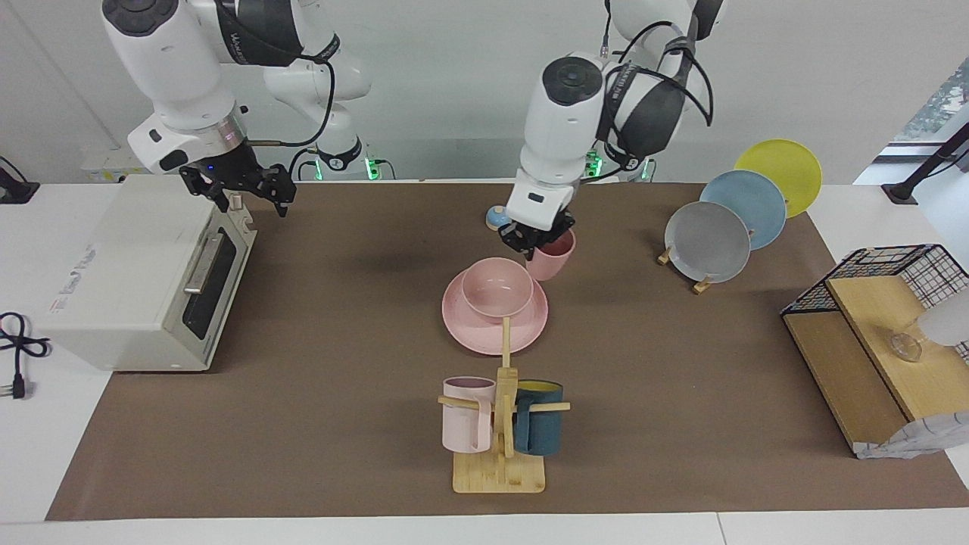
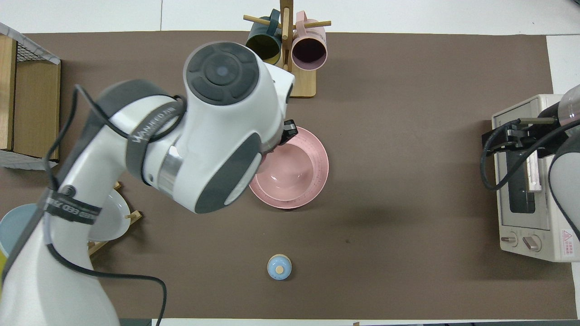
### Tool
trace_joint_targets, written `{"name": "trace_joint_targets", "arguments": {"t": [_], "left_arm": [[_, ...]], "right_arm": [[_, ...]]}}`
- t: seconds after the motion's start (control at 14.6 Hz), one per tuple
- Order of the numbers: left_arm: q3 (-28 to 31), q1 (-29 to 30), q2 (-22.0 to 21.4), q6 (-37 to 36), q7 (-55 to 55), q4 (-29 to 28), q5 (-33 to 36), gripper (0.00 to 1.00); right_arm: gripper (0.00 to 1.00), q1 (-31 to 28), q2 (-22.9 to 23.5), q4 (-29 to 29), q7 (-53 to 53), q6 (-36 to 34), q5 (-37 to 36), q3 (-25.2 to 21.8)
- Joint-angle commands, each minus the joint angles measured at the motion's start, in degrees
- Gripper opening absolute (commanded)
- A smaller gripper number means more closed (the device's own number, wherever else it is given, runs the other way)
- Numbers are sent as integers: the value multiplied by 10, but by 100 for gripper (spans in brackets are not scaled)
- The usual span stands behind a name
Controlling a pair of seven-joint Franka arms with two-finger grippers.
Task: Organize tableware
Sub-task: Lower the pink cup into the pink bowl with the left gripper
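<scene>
The cup (image 1: pixel 553 257) hangs tilted over the table just beside the stacked bowl (image 1: pixel 497 286) and plate (image 1: pixel 473 333), pinched at its rim by the left gripper (image 1: pixel 536 241). Light, stiff and smooth, it may slip; a rim-wall grip suits it. The right gripper (image 1: pixel 246 193) waits, fingers apart, over the toaster oven (image 1: pixel 129 280).

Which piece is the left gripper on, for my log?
Mid-mat sits a pink plate with a pink bowl on it. Beside them, nearer the robots, is the pink cup under the left gripper: small, tapered, handleless, unlike the racked mugs.
</scene>
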Motion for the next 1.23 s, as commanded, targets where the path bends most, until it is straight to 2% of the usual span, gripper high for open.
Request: {"name": "trace_joint_targets", "arguments": {"t": [0.0,0.27,0.55,0.82,1.16], "left_arm": [[14,-33,6,61,-41,-54,-6,0],[13,-56,13,114,-75,-99,1,0],[14,-68,42,135,-85,-101,2,0],[14,-70,44,171,-85,-127,6,0],[14,-69,57,194,-84,-130,12,0]], "right_arm": [[100,-6,-13,-20,-21,8,6,5],[100,-7,-14,-18,-21,8,5,6],[100,-6,-14,-15,-20,11,5,6],[100,-12,-15,-13,-23,9,5,6],[100,-13,-16,-2,-22,8,7,5]]}}
